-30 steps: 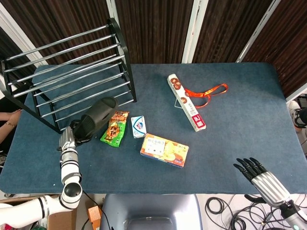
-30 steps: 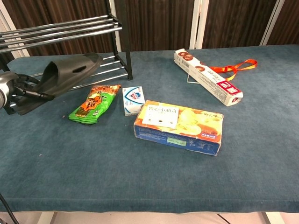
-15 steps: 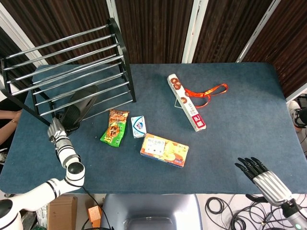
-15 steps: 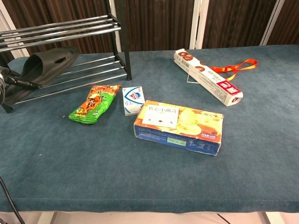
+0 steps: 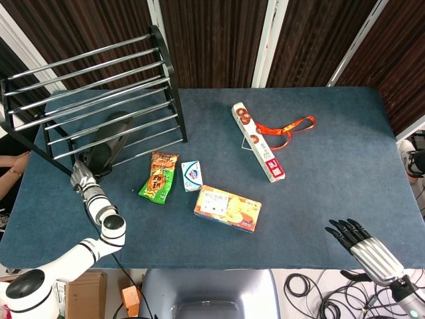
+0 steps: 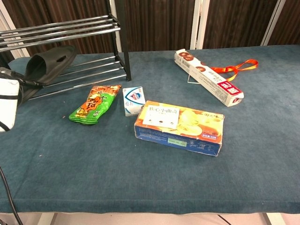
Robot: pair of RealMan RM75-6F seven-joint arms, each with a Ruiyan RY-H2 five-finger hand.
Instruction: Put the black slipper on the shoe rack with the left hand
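The black slipper (image 5: 106,142) lies slanted on the lower bars of the black-framed, chrome-barred shoe rack (image 5: 99,86), toe pointing to the back. In the chest view the slipper (image 6: 49,63) rests on the rack's (image 6: 70,30) lower tier at far left. My left hand (image 5: 82,174) is at the slipper's near end, in front of the rack, and grips its heel; in the chest view the left hand (image 6: 16,86) is partly cut off by the frame edge. My right hand (image 5: 360,242) hovers off the table's near right corner, fingers spread and holding nothing.
On the blue table lie a green snack bag (image 5: 158,177), a small white-and-blue box (image 5: 191,175), an orange biscuit box (image 5: 227,208), a long cracker box (image 5: 257,141) and an orange lanyard (image 5: 285,129). The rack's black end frame (image 5: 174,93) stands beside the snack bag.
My left hand has carried the slipper left and back, from in front of the rack onto its lower bars. The right hand has barely moved.
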